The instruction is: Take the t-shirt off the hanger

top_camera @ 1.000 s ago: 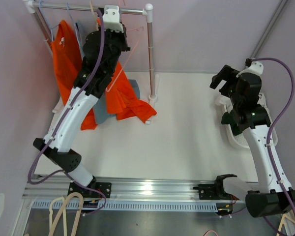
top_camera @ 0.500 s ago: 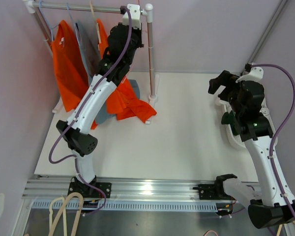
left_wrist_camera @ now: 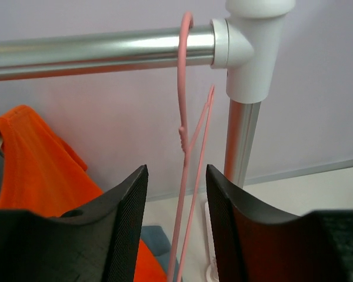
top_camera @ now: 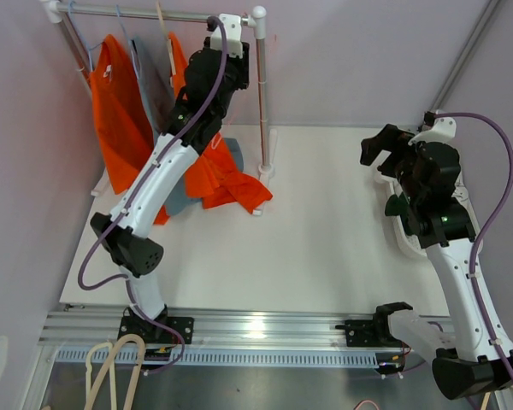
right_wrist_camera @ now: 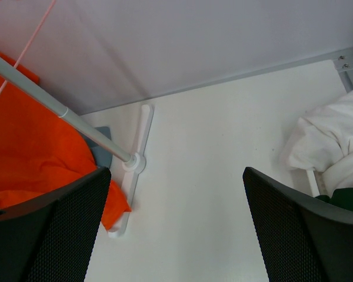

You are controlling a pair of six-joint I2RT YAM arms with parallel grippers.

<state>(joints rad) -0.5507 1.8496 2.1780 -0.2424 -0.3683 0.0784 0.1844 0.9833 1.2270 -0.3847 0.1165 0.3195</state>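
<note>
up at the silver metal rail (left_wrist_camera: 100, 53), my left gripper (left_wrist_camera: 176, 174) stands spread around a thin pink hanger (left_wrist_camera: 182, 132); my right gripper (right_wrist_camera: 176, 174) gapes, well apart.

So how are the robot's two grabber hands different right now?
The left gripper is up high at the metal rail, while the right gripper hangs over the white table. The thin pink hanger shows in the gap between the left gripper's fingers; the right gripper has nothing in its gap. A white bundle lies near the right gripper only. Both are open and gripping nothing.
</note>
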